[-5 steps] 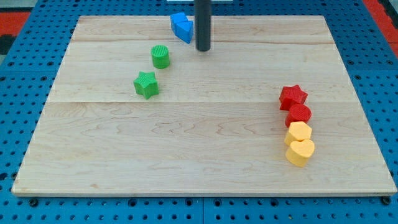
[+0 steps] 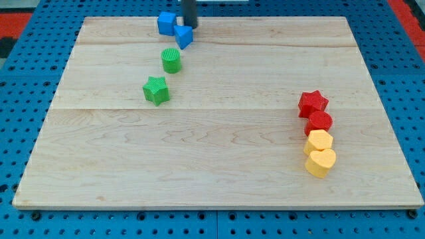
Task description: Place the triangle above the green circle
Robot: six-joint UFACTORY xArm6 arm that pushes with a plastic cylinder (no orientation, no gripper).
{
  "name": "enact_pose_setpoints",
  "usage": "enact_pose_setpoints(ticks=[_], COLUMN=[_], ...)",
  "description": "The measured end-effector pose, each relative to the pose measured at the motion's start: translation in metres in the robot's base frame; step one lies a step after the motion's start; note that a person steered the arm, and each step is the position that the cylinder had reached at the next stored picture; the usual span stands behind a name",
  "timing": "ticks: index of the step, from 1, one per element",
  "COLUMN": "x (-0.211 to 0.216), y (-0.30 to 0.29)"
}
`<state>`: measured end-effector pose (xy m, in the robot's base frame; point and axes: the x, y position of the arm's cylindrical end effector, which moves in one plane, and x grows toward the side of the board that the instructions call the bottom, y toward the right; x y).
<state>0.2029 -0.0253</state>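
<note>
The blue triangle [image 2: 184, 36] lies near the board's top edge, just above and slightly right of the green circle [image 2: 171, 60]. A blue cube [image 2: 167, 22] sits touching the triangle's upper left. My tip [image 2: 190, 26] is at the triangle's upper right side, touching it or nearly so. The rod rises out of the view's top.
A green star [image 2: 156, 90] lies below left of the green circle. At the right, a red star [image 2: 313, 103], a red circle [image 2: 319, 121], a yellow hexagon [image 2: 319, 142] and a yellow heart [image 2: 321, 162] stand in a close column. The wooden board [image 2: 199, 159] rests on a blue pegboard.
My tip has moved left and toward the view's top. The two blue blocks have slid left; the triangle now sits just above the green circle, and the cube still touches its upper left.
</note>
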Motion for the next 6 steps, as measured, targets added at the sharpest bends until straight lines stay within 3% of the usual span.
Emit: enact_pose_setpoints(ticks=[1,2,3,6], x=[-0.001,0.042,0.053,0.055], y=[0.016,-0.009,-0.012,-0.031])
